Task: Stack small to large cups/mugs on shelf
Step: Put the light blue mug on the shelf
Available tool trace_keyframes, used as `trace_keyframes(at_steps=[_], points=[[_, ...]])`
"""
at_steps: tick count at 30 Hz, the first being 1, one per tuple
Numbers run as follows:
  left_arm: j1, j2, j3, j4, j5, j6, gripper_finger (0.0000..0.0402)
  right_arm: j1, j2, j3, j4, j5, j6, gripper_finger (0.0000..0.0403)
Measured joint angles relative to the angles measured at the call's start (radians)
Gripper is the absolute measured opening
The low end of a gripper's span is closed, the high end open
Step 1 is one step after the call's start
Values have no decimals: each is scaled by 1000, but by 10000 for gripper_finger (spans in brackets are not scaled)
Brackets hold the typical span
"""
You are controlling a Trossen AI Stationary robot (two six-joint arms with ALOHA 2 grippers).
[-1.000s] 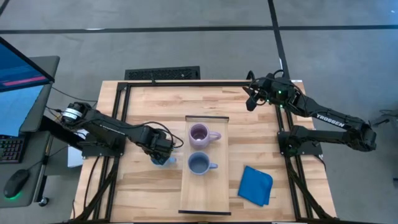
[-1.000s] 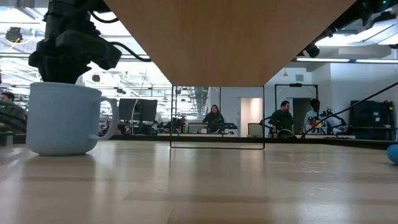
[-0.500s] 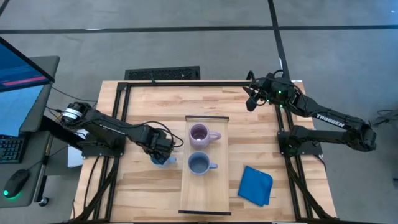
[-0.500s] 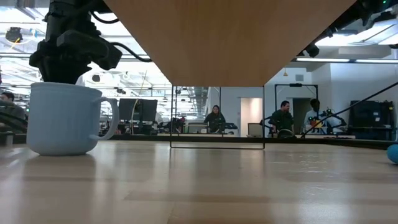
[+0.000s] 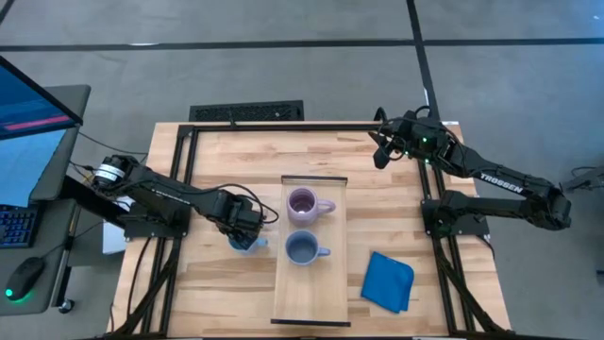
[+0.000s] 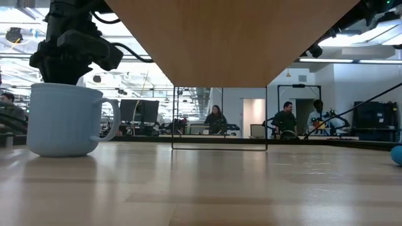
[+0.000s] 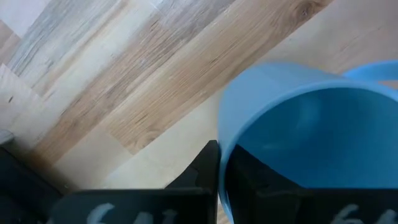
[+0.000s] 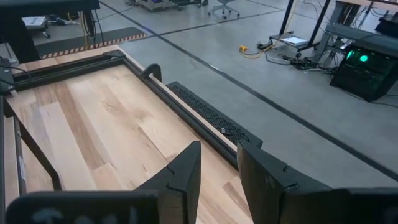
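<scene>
Planked wooden surface (image 5: 217,161) carries a long shelf (image 5: 311,293) bearing a purple mug (image 5: 304,203) and grey-blue mug (image 5: 302,249). Beside it, the left gripper (image 5: 247,227) is clamped on the light blue mug (image 6: 63,119)'s rim. The right gripper (image 5: 380,149), half-parted and empty, hovers at the far edge.

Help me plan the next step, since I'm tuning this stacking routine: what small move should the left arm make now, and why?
Probably lift straight up. The left gripper is shut on the rim of the light blue mug, which sits on the table beside the shelf. The purple mug and grey-blue mug already stand there. The right gripper waits at the far corner.
</scene>
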Motion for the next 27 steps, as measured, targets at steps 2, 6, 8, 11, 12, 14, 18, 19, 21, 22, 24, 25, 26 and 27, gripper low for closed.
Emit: trace_keyframes(at_steps=[2, 6, 8, 11, 12, 14, 18, 19, 21, 22, 24, 25, 26, 27], points=[[0, -1, 0, -3, 15, 0, 3, 0, 0, 0, 0, 0, 0, 127], [0, -1, 22, -41, 58, -1, 2, 0, 0, 0, 0, 0, 0, 127], [-1, -1, 38, -52, 59, -1, 2, 0, 1, 0, 0, 0, 0, 127], [-1, -1, 77, -92, 59, 4, 2, 0, 2, 0, 0, 0, 0, 127], [-1, -1, 96, -107, 60, 4, 1, 0, 2, 0, 0, 0, 0, 127], [-8, -1, 140, -142, 60, 4, 1, 0, 2, 0, 0, 0, 0, 127], [-45, -1, 247, -265, 57, -9, 1, 0, 2, 0, 0, 0, 0, 127], [-59, -1, 277, -296, 52, -22, 1, 0, 2, 0, -1, 0, 0, 127], [-91, -1, 340, -361, 26, -58, 0, 0, 2, 0, -1, 0, 0, 127], [-108, -1, 374, -392, 16, -74, 0, 0, 2, 0, -1, 0, 0, 127], [-142, -2, 439, -437, -3, -105, 0, 0, 2, 0, -1, 0, 3, 127], [-158, -2, 467, -449, -12, -120, 0, 0, 2, 0, -1, 0, 8, 127], [-175, -2, 494, -457, -21, -134, 0, 0, 2, 0, -2, 0, 8, 127], [-190, -2, 520, -458, -31, -146, 0, 0, 2, 0, -2, 0, 8, 127]])
